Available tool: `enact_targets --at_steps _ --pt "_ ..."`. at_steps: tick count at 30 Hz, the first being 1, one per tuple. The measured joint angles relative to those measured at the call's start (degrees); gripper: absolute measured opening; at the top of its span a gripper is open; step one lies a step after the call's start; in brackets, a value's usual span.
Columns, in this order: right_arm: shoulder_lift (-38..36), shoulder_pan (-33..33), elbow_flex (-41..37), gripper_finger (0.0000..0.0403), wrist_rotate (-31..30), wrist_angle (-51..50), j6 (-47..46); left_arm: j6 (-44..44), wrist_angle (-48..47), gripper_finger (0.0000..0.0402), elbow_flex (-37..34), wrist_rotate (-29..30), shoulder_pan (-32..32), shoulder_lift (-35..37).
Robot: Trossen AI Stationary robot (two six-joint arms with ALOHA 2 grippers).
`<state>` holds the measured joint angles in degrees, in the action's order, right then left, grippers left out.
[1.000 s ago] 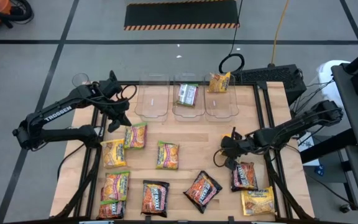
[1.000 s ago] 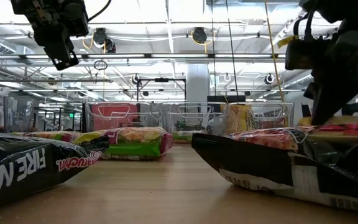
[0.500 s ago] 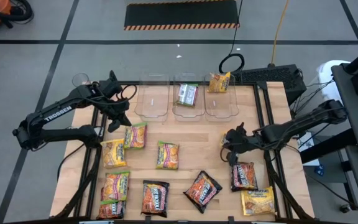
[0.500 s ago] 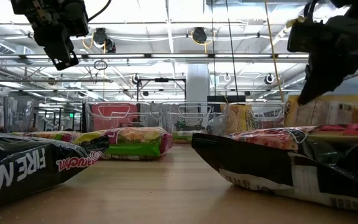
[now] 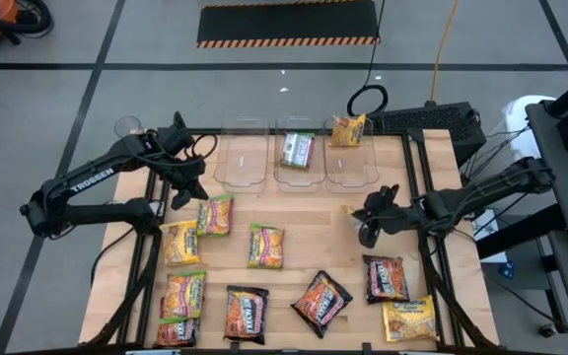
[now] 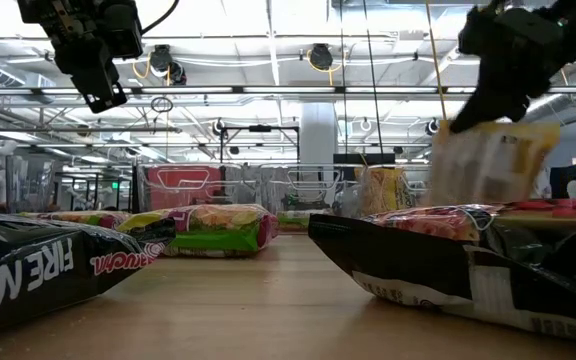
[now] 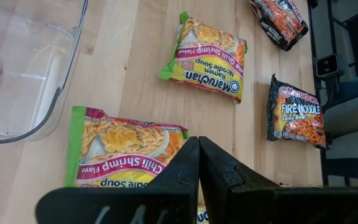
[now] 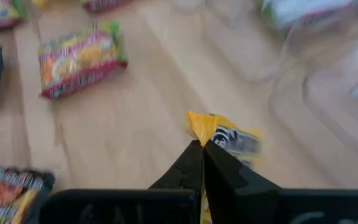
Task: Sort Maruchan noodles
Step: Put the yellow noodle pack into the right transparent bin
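Observation:
Several Maruchan noodle packets lie flat on the wooden table: green-edged ones (image 5: pixel 215 213) (image 5: pixel 264 247), yellow-orange ones (image 5: pixel 178 242) (image 5: pixel 408 318), and dark ones (image 5: pixel 247 314) (image 5: pixel 320 301) (image 5: pixel 387 278). My right gripper (image 5: pixel 362 220) is shut on a yellow packet (image 6: pixel 488 160), up in the air at the table's right side. My left gripper (image 5: pixel 179 194) is shut and empty. It hovers high over the table's far left, above a green-edged packet (image 7: pixel 123 158). My right gripper pinches the yellow packet by one end (image 8: pixel 219 134) between its two fingers, coming from above. The packet hangs below the fingers (image 6: pixel 473 105), lifted clear of the table and the other packets. One layer or several, I cannot tell.
Three clear bins stand along the far edge: the left one (image 5: pixel 242 163) holds nothing, the middle one (image 5: pixel 276 173) holds a green packet, the right one (image 5: pixel 351 170) holds a yellow packet. Bare wood lies between the bins and the packets.
My right gripper has gone up and a little toward the far edge with the yellow packet. The packet has come off the table and now hangs clear below the fingers.

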<state>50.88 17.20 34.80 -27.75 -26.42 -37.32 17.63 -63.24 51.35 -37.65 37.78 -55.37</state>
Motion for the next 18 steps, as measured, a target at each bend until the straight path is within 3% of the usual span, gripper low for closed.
enact_targets --at_steps 10,18 --pt "-1.1 -3.6 4.9 0.0000 -6.8 2.2 12.4 -0.1 0.1 0.0008 0.0 0.0 0.0 0.0" --pt "-1.1 -8.4 5.1 0.0000 -7.1 6.9 19.7 -0.3 0.1 0.0008 0.0 0.0 0.0 0.0"
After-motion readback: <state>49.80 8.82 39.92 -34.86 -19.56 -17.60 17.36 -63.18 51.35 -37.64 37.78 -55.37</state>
